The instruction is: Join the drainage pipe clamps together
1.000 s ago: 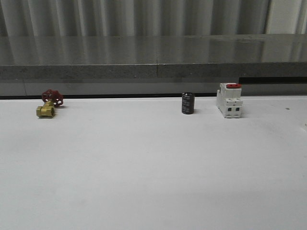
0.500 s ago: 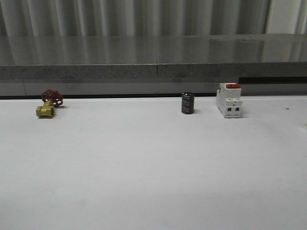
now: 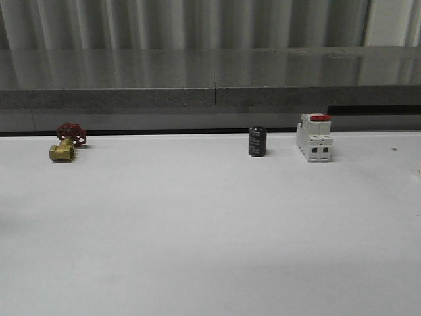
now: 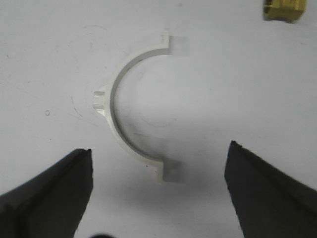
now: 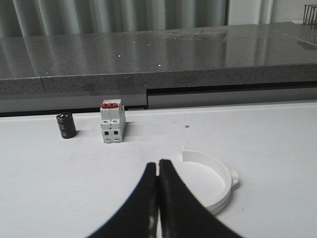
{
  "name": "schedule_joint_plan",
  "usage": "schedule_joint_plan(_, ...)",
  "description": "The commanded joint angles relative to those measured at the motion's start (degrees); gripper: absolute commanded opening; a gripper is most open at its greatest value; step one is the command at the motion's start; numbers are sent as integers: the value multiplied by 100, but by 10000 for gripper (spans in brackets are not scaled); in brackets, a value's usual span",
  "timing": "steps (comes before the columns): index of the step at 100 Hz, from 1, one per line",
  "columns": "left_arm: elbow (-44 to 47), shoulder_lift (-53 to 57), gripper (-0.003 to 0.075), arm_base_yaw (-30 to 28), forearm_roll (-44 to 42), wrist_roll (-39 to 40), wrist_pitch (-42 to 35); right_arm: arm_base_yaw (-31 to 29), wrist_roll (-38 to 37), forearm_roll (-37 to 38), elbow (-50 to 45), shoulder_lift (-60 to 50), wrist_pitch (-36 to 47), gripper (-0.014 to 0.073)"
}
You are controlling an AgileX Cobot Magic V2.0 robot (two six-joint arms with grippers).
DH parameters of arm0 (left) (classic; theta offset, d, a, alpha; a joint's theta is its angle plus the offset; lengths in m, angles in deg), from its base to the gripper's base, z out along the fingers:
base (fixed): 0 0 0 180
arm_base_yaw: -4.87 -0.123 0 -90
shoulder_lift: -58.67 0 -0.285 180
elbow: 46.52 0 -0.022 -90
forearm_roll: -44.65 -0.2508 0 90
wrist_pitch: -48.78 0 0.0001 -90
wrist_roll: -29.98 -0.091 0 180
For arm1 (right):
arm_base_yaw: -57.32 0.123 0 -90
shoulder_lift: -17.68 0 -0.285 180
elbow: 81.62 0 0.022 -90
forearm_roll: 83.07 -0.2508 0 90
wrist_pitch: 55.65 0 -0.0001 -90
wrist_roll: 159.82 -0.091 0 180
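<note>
In our left wrist view the left gripper point(image 4: 158, 198) stands wide open, its two dark fingers point(image 4: 49, 193) spread far apart above the white table point(image 4: 49, 49), and between them, a little ahead of the tips, lies one drainage pipe clamp half point(image 4: 126, 106): a thin white plastic semicircle lying flat, with a small flanged tab at each end and a little nub on the middle of its outer curve; nothing touches it. A brass fitting point(image 4: 281, 10) sits at the edge of that same picture, well apart from the half-ring. In our right wrist view the right gripper point(image 5: 158, 198) is closed, its dark fingertips point(image 5: 173, 193) pressed together with nothing between them, and just beside them on the table rests the second clamp half point(image 5: 218, 183), also white, lying flat, its wall standing up as a curved band with a small nub on the outer side. Farther back that camera picks out a white boxy switch with a red top point(image 5: 112, 127) and a small black cylinder point(image 5: 66, 125) near it. Our front view gives us the brass valve with a red handwheel point(image 3: 66, 143) at the left, the black cylinder and the switch standing toward the right along the table's far edge
</note>
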Motion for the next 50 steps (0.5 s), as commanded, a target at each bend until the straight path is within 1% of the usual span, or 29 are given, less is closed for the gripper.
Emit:
schedule_joint_plan(1,-386,-204,543,-232,193,-155,-242,11,32,2,95,-110,473,-67)
schedule_joint_plan(10,-585,-666,543,-365,208,-275,-207,11,32,2,95,-110,473,-67)
schedule_joint_plan(27,-809,-1269,543,-398,208,-402,-223,11,32,2,95,-110,473,-67)
schedule_joint_plan(50,-845,-1540,543,-398,208,-587,-600,11,32,2,95,-110,473,-67)
